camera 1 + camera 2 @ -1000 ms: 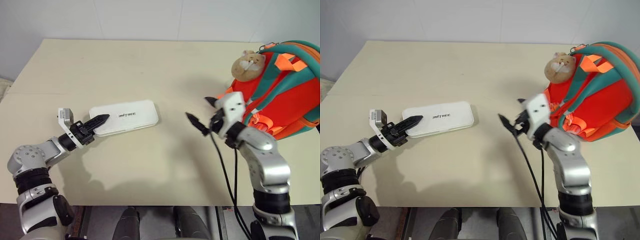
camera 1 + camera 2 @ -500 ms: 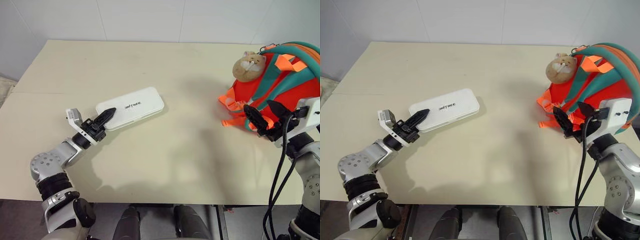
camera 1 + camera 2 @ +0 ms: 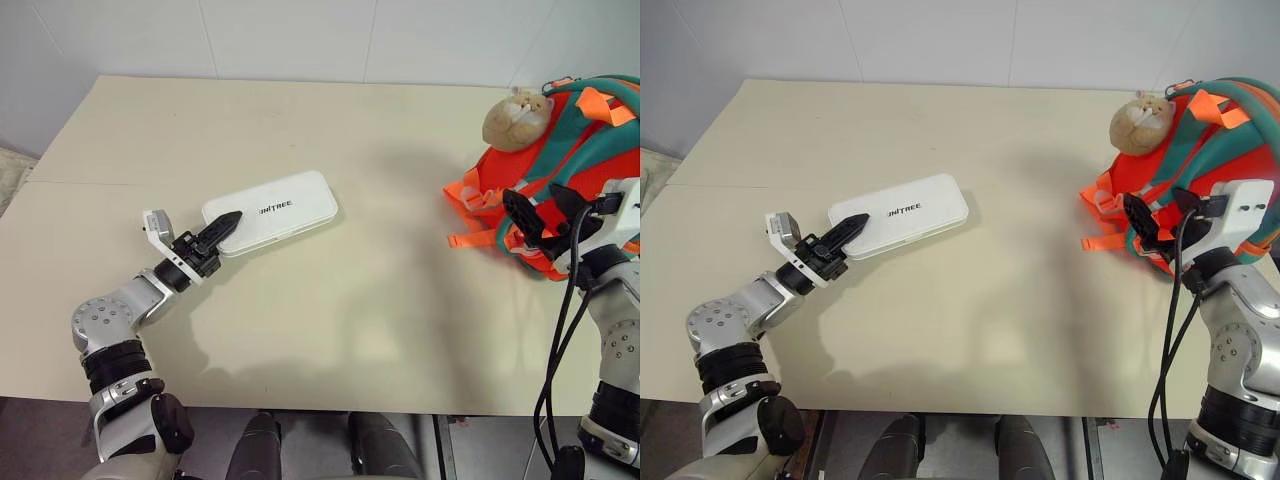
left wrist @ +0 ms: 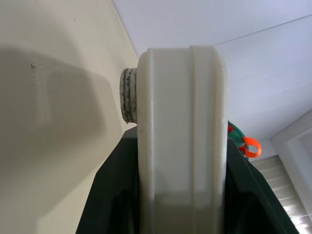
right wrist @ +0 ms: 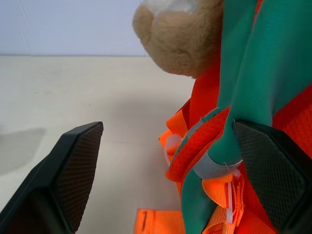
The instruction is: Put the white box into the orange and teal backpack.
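Observation:
The white box (image 3: 275,210) lies slanted at the table's left middle, its dark lettering facing up. My left gripper (image 3: 222,226) is shut on the box's near left end; in the left wrist view the white box (image 4: 183,136) stands edge-on between the black fingers. Whether that end is lifted off the table I cannot tell. The orange and teal backpack (image 3: 1210,160) stands at the right edge, a tan plush charm (image 3: 517,117) on top. My right gripper (image 3: 540,212) is open at the backpack's front, and a teal and orange strap (image 5: 209,146) lies between its fingers (image 5: 73,165).
The beige table (image 3: 350,300) has a wide bare stretch between the box and the backpack. A white wall runs behind the far edge. Black cables (image 3: 555,340) hang from my right arm near the front right corner.
My right arm swung from the table's middle to the right, up to the backpack's straps. The left gripper shifted the box slightly right and turned it more slanted. The camera view has shifted too.

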{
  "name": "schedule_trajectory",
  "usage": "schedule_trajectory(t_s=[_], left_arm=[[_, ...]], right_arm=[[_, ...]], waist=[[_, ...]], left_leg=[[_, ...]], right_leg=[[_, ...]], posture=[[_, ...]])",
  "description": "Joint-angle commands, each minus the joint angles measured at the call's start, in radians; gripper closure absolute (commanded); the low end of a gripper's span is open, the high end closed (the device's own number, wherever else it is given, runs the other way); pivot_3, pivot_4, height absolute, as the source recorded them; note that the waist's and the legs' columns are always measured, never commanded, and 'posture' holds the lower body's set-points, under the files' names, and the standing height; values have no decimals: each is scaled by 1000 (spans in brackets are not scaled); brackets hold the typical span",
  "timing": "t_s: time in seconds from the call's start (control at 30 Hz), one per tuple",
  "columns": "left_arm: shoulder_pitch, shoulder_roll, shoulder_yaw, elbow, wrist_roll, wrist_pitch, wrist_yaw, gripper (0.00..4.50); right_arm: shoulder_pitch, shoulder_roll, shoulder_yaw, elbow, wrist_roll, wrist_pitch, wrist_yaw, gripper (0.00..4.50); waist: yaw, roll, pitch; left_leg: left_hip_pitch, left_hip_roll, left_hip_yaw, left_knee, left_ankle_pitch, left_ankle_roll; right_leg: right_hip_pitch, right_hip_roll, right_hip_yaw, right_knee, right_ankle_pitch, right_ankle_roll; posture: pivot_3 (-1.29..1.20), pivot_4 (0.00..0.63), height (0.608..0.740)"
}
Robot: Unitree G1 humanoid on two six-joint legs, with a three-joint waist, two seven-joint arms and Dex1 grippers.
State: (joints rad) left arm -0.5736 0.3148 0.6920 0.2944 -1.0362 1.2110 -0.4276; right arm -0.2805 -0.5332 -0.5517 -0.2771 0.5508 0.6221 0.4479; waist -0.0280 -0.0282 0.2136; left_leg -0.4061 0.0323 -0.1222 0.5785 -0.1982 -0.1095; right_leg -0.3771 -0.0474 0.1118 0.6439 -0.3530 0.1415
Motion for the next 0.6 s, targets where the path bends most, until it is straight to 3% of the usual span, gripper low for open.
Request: schedule_trajectory(t_s=[0.03, 0.4, 0.6], left_arm=[[-4, 21, 5, -2, -45, -7, -19, 3142], [-12, 27, -25, 3, -51, 2, -23, 3143], [-16, 24, -27, -2, -77, 7, -12, 3143]], right_arm=[[40, -28, -53, -76, 45, 15, -14, 0], [81, -55, -102, -122, 92, 22, -77, 0], [-5, -35, -16, 3, 70, -33, -55, 0]], waist=[[0, 0, 0], [-1, 0, 0], [-5, 0, 0]], left_leg=[[0, 0, 0, 0, 0, 0], [0, 0, 0, 0, 0, 0], [0, 0, 0, 1, 0, 0]], right_leg=[[0, 0, 0, 0, 0, 0], [0, 0, 0, 0, 0, 0], [0, 0, 0, 0, 0, 0]], posture=[[0, 150, 740], [0, 150, 740], [0, 150, 740]])
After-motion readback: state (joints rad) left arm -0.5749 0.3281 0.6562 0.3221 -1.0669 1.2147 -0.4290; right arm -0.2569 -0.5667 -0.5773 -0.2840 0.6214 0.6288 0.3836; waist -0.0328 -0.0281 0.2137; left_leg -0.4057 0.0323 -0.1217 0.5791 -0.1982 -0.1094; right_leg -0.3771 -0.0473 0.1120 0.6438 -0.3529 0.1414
